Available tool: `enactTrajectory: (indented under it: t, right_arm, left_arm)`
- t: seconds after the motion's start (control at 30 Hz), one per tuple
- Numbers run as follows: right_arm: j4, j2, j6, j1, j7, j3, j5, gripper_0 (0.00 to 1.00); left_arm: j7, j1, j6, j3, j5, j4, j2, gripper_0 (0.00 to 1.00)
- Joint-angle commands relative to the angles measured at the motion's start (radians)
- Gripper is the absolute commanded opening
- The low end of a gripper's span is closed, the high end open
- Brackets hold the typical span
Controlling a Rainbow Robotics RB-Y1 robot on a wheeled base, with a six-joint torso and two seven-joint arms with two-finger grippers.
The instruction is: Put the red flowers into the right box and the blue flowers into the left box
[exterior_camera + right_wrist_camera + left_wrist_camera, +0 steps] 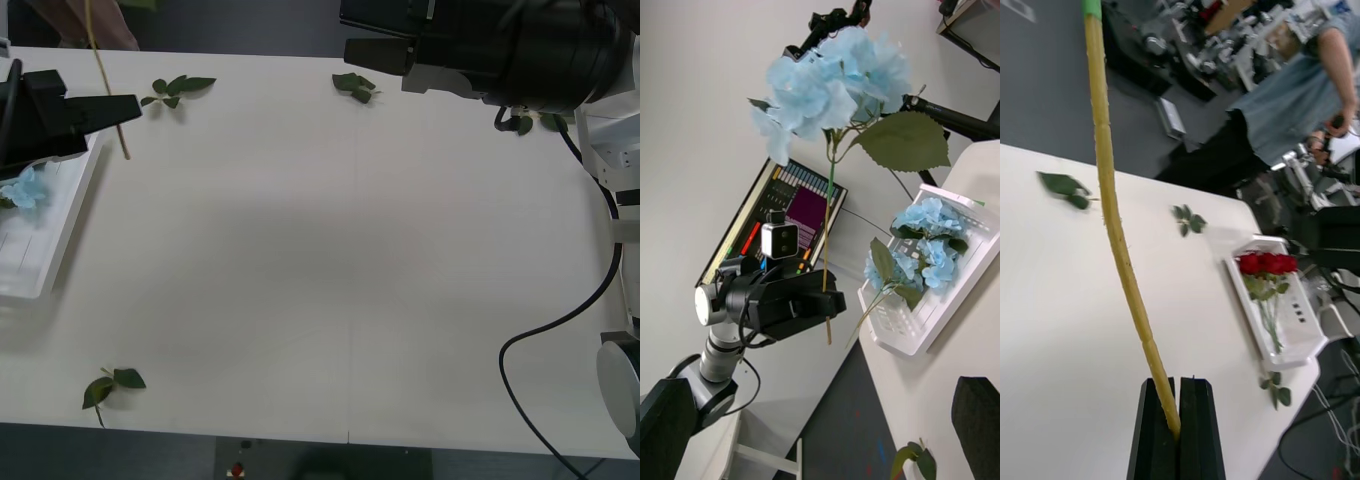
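Left gripper (1178,420) clamped on a blue flower's stem (1120,240) above the left box (60,230), right gripper (375,50) raised, finger state unclear, red flowers (1266,264) lying in the right box (1300,352)

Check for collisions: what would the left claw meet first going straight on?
Likely nothing near: the left claw, gripping a blue flower's stem, points across the table, apparently above it; depth unclear.
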Motion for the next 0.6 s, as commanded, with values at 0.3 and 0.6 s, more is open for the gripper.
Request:
enactTrajectory:
  t: [0.3,0.6]
  right_arm:
    - [-0.033,-0.122,-0.015,0.006,0.083,-0.012,-0.017,1.0]
    - [-0.033,-0.238,0.105,0.023,0.122,-0.049,0.039,1.0]
  left_arm:
    - [-0.012,0.092,-0.008,0.089,0.014,0.2,0.05,0.0]
    - [-0.038,0.113,-0.002,0.087,-0.027,0.342,0.059,0.0]
